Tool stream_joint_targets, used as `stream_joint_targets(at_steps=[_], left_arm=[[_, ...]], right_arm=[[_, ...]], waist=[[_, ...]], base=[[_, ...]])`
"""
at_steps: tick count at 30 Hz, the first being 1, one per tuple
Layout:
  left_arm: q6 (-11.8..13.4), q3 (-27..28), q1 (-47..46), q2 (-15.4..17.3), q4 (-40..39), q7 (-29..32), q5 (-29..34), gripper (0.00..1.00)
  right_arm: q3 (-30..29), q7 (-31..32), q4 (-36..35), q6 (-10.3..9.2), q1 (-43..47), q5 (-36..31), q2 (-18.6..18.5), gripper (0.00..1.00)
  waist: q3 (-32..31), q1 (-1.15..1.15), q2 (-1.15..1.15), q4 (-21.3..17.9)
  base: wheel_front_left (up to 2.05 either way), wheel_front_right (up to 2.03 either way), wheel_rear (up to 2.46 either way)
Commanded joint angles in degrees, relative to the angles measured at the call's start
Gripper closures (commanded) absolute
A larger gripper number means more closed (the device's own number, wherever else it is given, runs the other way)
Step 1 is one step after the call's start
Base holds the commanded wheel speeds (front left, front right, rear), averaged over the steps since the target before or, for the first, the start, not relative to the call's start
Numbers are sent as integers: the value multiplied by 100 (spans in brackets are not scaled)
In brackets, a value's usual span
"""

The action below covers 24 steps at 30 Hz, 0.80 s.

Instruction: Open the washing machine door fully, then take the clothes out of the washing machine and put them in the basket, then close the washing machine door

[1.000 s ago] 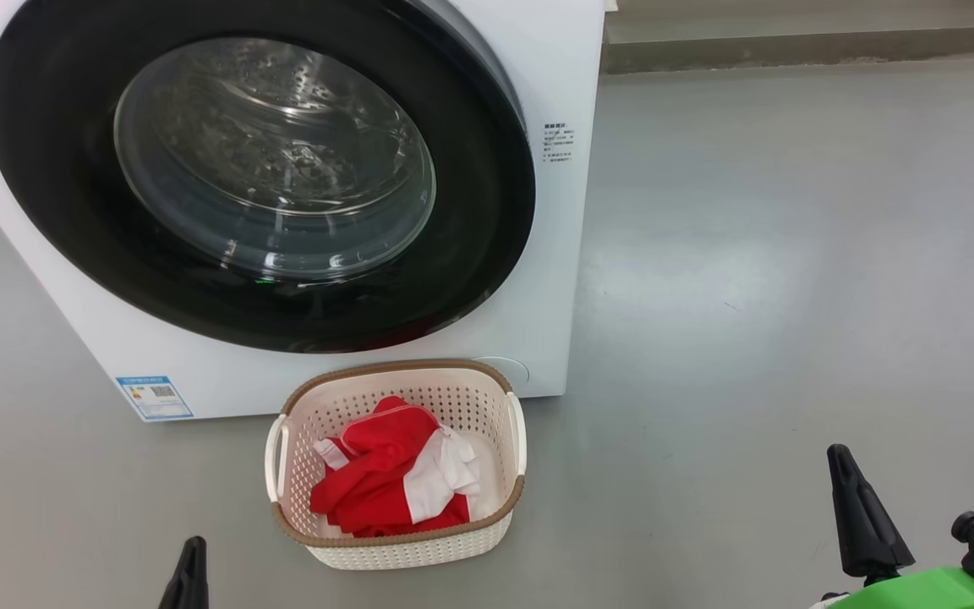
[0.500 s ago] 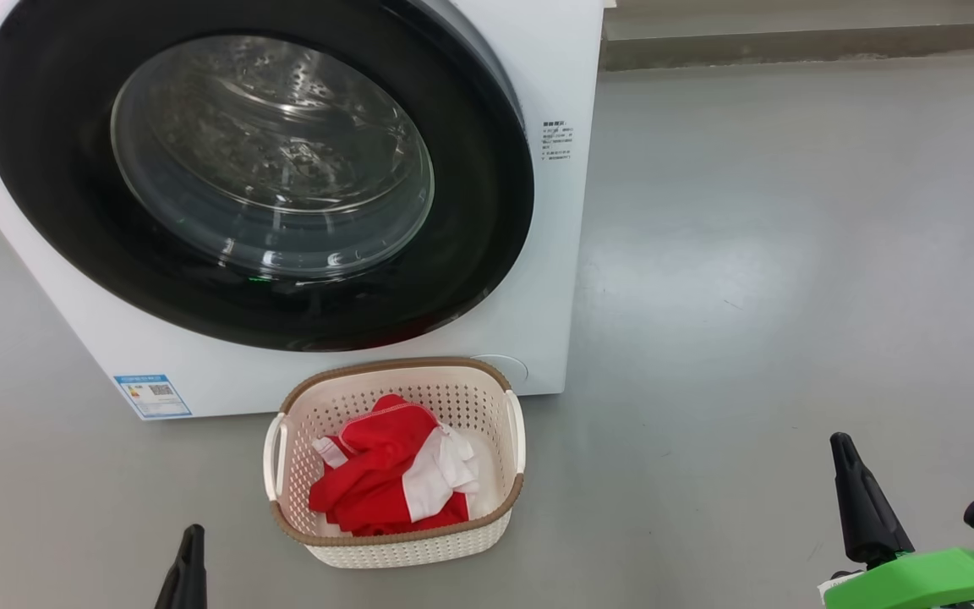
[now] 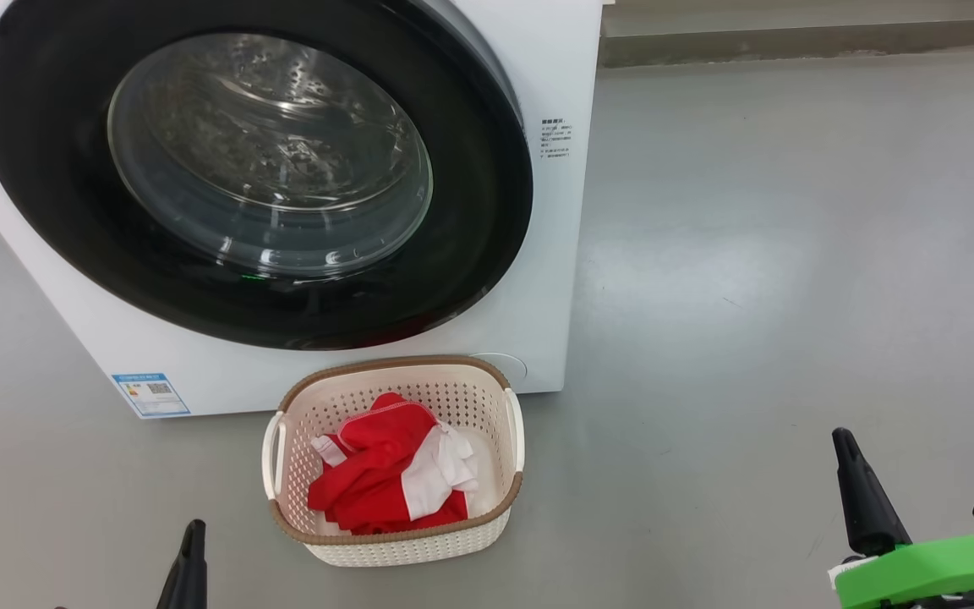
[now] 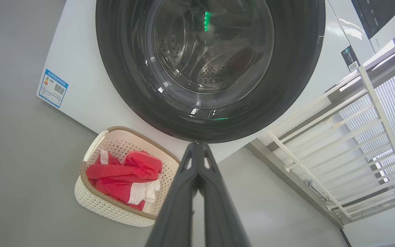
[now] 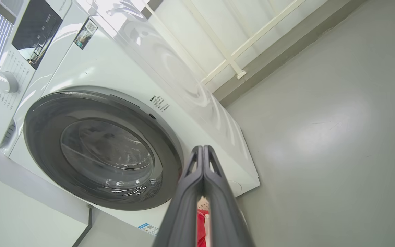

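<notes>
A: Between left jaws and right jaws, nearer the left: basket [image 3: 407,550] on floor [image 3: 791,254], clothes [image 3: 369,486] heaped inside. Grip?
B: Both pairs clenched, holding nothing. Beyond both, washing machine door [image 3: 56,211] shut flush on washing machine [image 3: 555,68].

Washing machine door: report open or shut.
Shut: the washing machine door lies flush against the washing machine front, covering the drum.
</notes>
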Motion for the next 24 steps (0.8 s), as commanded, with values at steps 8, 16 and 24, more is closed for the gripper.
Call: stream_joint_targets(at_steps=[8, 16, 24], left_arm=[[-21, 107, -363, 49, -43, 153, -616, 100], [-24, 118, -457, 50, 17, 286, -1117, 100], [-26, 128, -552, 52, 76, 418, -1619, 100]], right_arm=[[43, 153, -74, -10, -359, 621, -119, 100], [31, 286, -15, -11, -437, 1129, -132, 100], [17, 420, 45, -12, -516, 1635, -144, 100]], waist=[[14, 0, 0, -7], [27, 0, 0, -13], [40, 0, 0, -20]], base=[[0, 0, 0], [0, 0, 0], [0, 0, 0]])
